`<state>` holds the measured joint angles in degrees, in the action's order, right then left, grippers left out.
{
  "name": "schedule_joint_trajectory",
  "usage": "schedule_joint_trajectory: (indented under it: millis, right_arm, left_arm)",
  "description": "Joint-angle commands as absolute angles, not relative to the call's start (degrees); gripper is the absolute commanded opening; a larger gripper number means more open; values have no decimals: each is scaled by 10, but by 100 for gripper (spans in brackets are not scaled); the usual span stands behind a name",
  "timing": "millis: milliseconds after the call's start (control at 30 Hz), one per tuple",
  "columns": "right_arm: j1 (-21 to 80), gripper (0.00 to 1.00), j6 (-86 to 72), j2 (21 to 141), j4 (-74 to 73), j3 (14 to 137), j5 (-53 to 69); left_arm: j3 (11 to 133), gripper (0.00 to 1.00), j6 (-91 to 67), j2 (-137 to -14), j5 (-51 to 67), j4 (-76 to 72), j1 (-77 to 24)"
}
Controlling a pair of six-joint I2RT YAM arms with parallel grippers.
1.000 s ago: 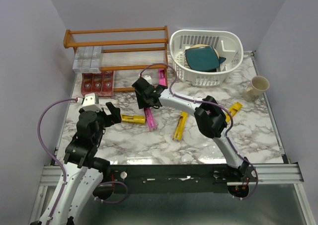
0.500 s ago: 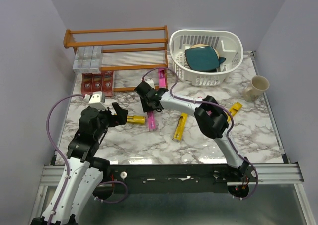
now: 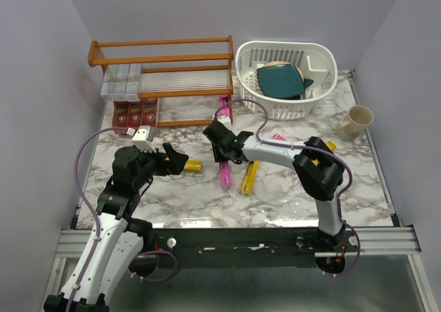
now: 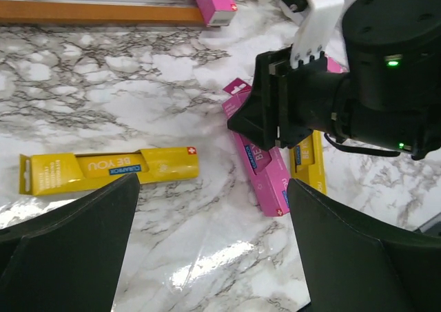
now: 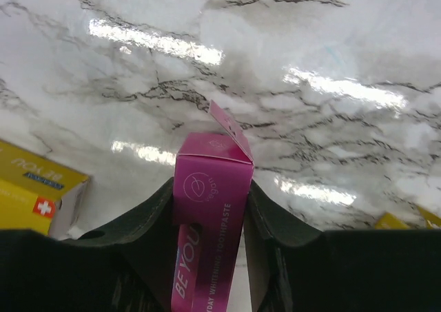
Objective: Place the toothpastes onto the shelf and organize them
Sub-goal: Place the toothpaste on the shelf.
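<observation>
The shelf (image 3: 162, 71) stands at the back left, with silver-grey toothpastes (image 3: 120, 81) on its slatted tier and red ones (image 3: 136, 113) below. My right gripper (image 3: 222, 143) is shut on one end of a magenta toothpaste (image 3: 225, 173), low over the table; the right wrist view shows the carton (image 5: 210, 215) pinched between both fingers. My left gripper (image 3: 176, 162) is open and empty, high above a yellow toothpaste (image 3: 192, 166), which also shows in the left wrist view (image 4: 110, 172). Other cartons lie loose: yellow (image 3: 249, 178), magenta (image 3: 224, 107), and yellow (image 3: 326, 147) behind the right arm.
A white slotted basket (image 3: 324, 85) holding a teal object (image 3: 279, 80) stands at the back right. A cream cup (image 3: 355, 121) is at the right edge. The two grippers are close together at the table's middle.
My right gripper has moved right and slightly nearer with the magenta toothpaste in it. My left gripper has moved right, high over the yellow toothpaste.
</observation>
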<state>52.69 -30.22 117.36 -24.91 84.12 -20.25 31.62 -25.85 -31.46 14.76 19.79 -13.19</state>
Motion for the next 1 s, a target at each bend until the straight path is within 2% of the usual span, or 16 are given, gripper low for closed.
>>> schedule_joint_trajectory:
  millis: [0,167,300,433,767,967]
  right_arm:
    - [501,39,-358,1026,-110,716,-176]
    - [476,38,-404,923,-5,601,-133]
    - [447,39,-441,853,53,521,-102]
    - [423,39,-469,795,71,476,-88]
    - [362,39,-561,686,138,362,-36]
    - [348,39,-594,665,163,337,-3]
  left_arm:
    - [294,99,-304,-315,212,141,-140]
    - [253,99,-381,-319,156,54,-219]
    - [243,99,-394,-350,27,-15,-379]
    - [250,99,-381,-388,-90,-71,-469]
    - [245,99,-349,-498,-263,-211,-639]
    - [236,98,-335,-562,-340,-286,-687]
